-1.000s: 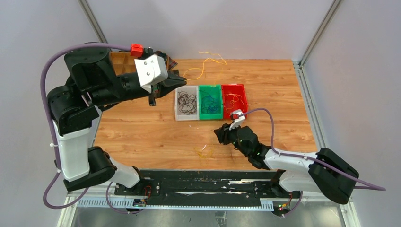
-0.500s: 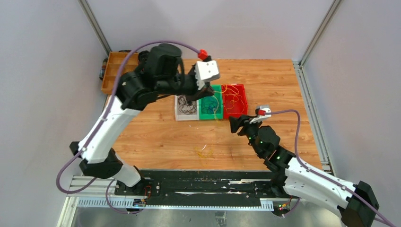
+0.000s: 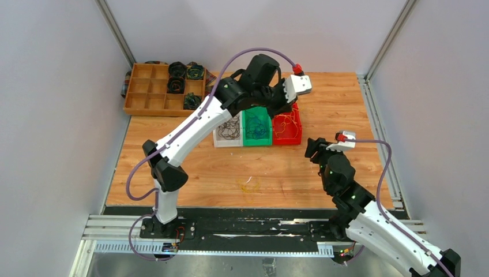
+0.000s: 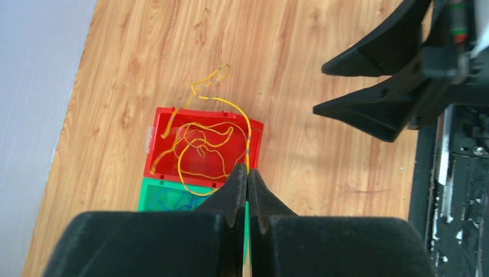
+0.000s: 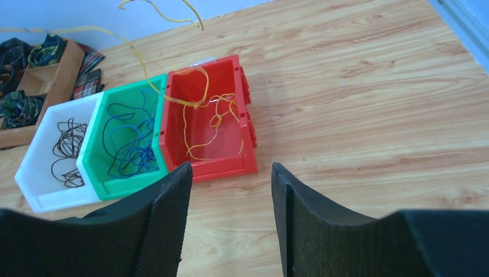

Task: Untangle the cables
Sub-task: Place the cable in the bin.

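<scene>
My left gripper (image 3: pixel 281 108) hovers over the red bin (image 3: pixel 286 142), shut on a yellow-orange cable (image 4: pixel 199 147). In the left wrist view its fingertips (image 4: pixel 248 173) pinch the strand. The rest dangles in the air above the red bin (image 4: pixel 257 138), where another yellow cable lies. In the right wrist view the held yellow cable (image 5: pixel 199 115) hangs in the air in front of the red bin (image 5: pixel 213 167). Blue cables (image 5: pixel 124 147) lie in the green bin (image 3: pixel 257 142) and dark cables (image 5: pixel 68 147) in the white bin (image 3: pixel 218 138). My right gripper (image 3: pixel 314 149) is open and empty, high over the table, right of the bins.
A small yellow tangle (image 3: pixel 249 184) lies on the wooden table in front of the bins. A wooden compartment tray (image 3: pixel 151 95) with dark fabric coils stands at the back left. Grey walls and metal posts enclose the table.
My left arm swung right from beside the wooden tray to over the red bin, carrying the yellow cable. My right arm moved right and away from the table's front edge, still open.
</scene>
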Controlling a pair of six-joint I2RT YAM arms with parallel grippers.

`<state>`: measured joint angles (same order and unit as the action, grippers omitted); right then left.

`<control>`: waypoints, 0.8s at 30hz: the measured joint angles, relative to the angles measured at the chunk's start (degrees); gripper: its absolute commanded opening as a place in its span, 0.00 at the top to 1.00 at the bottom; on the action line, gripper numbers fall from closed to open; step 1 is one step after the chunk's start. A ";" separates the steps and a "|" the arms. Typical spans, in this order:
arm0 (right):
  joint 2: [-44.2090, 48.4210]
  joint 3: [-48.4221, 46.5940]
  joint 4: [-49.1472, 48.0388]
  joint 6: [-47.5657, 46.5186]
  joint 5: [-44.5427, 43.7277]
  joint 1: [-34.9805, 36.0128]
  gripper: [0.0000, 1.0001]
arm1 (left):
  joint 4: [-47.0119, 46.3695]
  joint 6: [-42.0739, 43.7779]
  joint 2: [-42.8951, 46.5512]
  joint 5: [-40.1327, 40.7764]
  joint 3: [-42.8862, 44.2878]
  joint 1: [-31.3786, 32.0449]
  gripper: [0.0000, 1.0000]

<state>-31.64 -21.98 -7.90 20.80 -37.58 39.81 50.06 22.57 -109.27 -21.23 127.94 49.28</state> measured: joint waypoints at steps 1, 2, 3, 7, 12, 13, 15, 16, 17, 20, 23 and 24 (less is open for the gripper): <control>0.57 0.00 0.46 0.00 -0.35 -0.20 0.49 | -0.42 0.46 -0.94 0.11 0.09 0.00 1.00; 1.27 0.02 0.90 0.00 -0.83 -0.33 0.50 | -0.74 0.85 -1.62 0.26 0.11 0.00 1.00; 1.75 0.04 1.16 -0.04 -1.22 -0.35 0.50 | -1.09 1.18 -2.25 0.37 0.09 0.00 1.00; 3.26 0.09 2.08 -0.26 -2.12 -0.83 0.51 | -3.54 2.43 -3.72 0.52 -0.70 -0.11 1.00; 3.32 0.13 2.95 -0.52 -2.99 -1.20 0.53 | -7.26 3.85 -5.03 -0.46 -2.51 -1.42 1.00; 3.34 0.15 2.99 -0.52 -3.06 -1.27 0.53 | -7.93 4.09 -5.44 -0.59 -2.80 -1.84 1.00; 3.37 0.28 3.06 -0.50 -3.15 -1.27 0.54 | -8.87 4.96 -6.71 -0.61 -3.06 -2.78 1.00; 3.37 0.42 3.08 -0.50 -3.19 -1.27 0.54 | -9.18 5.38 -7.32 -0.59 -3.10 -3.10 1.00; 3.34 0.55 3.10 -0.50 -3.19 -1.38 0.54 | -9.46 5.81 -8.09 -0.59 -3.15 -3.48 1.00; 3.21 0.83 3.17 -0.48 -3.26 -1.81 0.56 | -10.10 6.86 -10.05 -0.28 -3.37 -4.42 1.00; 2.78 0.85 3.21 -0.48 -3.37 -2.05 0.56 | -10.64 8.07 -11.32 0.28 -3.78 -4.63 1.00; 2.51 0.85 3.23 -0.46 -3.41 -2.12 0.56 | -10.84 8.68 -11.74 0.68 -3.93 -4.63 1.00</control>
<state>-29.12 -21.12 -4.67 20.34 -40.99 37.69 39.22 31.24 -121.01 -20.56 124.01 44.64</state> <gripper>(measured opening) 0.444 0.011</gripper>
